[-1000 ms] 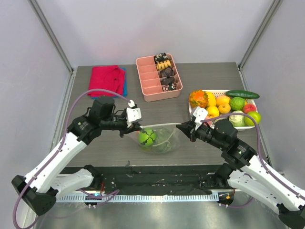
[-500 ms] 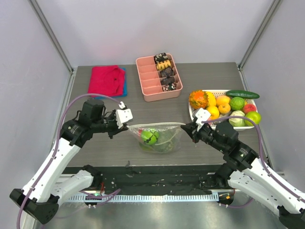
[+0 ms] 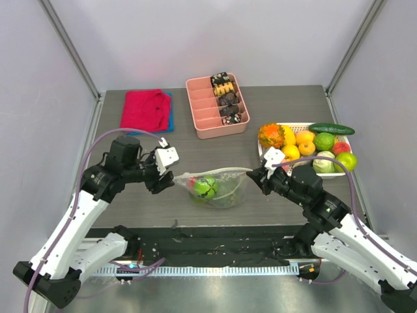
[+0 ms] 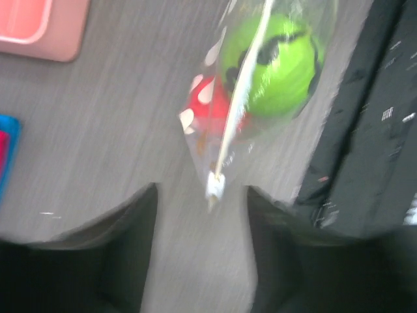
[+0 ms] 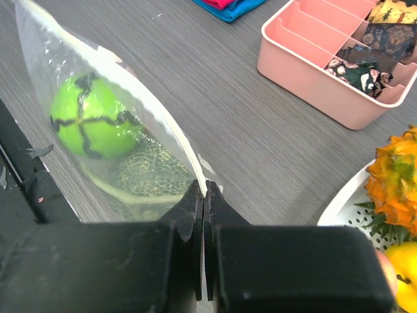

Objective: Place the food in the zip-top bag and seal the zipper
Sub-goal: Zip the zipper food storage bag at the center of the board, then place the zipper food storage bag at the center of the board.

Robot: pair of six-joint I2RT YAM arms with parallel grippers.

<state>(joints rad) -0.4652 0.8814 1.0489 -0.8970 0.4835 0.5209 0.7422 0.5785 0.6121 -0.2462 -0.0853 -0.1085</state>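
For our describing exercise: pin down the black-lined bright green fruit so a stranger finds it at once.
On the grey table, near its front edge, rests a clear dotted bag. The round green fruit sits inside it; unlike the green fruits in the white basket, it has black lines.

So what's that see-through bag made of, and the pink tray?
The bag looks like thin, soft, clear plastic film: you can see the green ball right through it, and it shines and crinkles. The pink tray looks like hard, smooth plastic, since its walls and dividers stand straight with a slight gloss. That is by look only.
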